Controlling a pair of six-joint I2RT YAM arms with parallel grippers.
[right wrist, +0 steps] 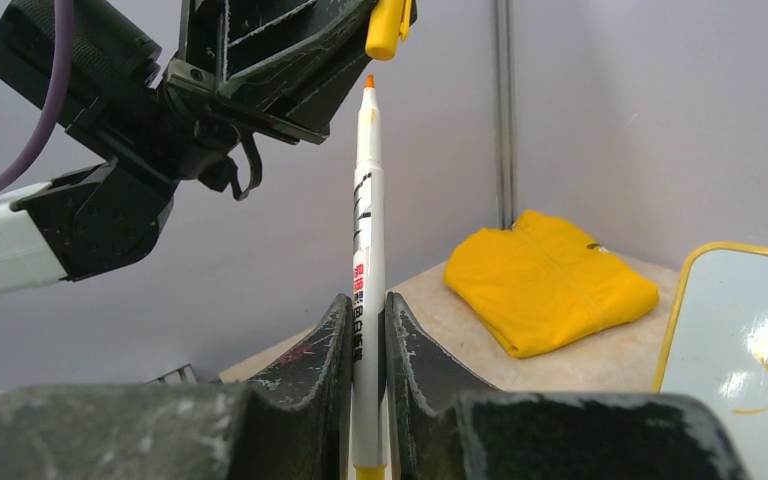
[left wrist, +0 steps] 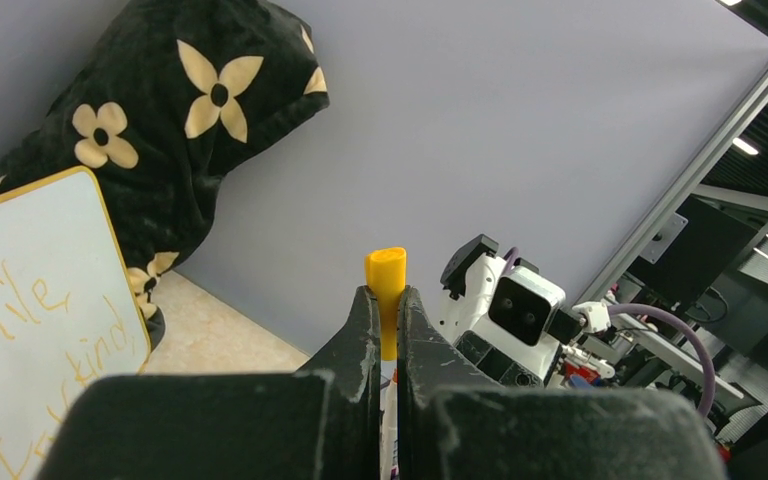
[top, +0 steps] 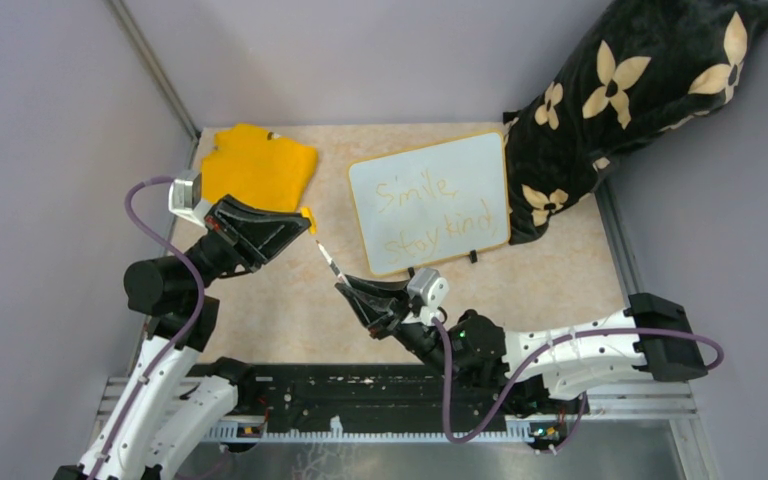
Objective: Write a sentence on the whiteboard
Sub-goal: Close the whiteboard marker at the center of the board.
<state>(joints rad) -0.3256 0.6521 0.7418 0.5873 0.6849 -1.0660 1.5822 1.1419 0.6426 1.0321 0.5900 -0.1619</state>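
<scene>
The cap (left wrist: 386,265) in my black left gripper (left wrist: 388,300) is yellow, and the marker (right wrist: 365,200) in my black right gripper (right wrist: 367,310) is white with an orange tip, black print and a red label. The whiteboard (top: 480,160) is glossy white with a thin yellow rim, and the sentence (top: 415,192) on it is yellow-orange. The cloth (top: 255,170) is plain yellow, the cushion (top: 640,90) black with cream four-petalled flowers, the table (top: 270,310) mottled beige.

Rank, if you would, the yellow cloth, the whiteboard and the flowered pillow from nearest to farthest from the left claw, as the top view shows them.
From the left claw:
1. yellow cloth, just behind it, far left.
2. whiteboard, to its right, mid-table.
3. flowered pillow, far right corner.
</scene>
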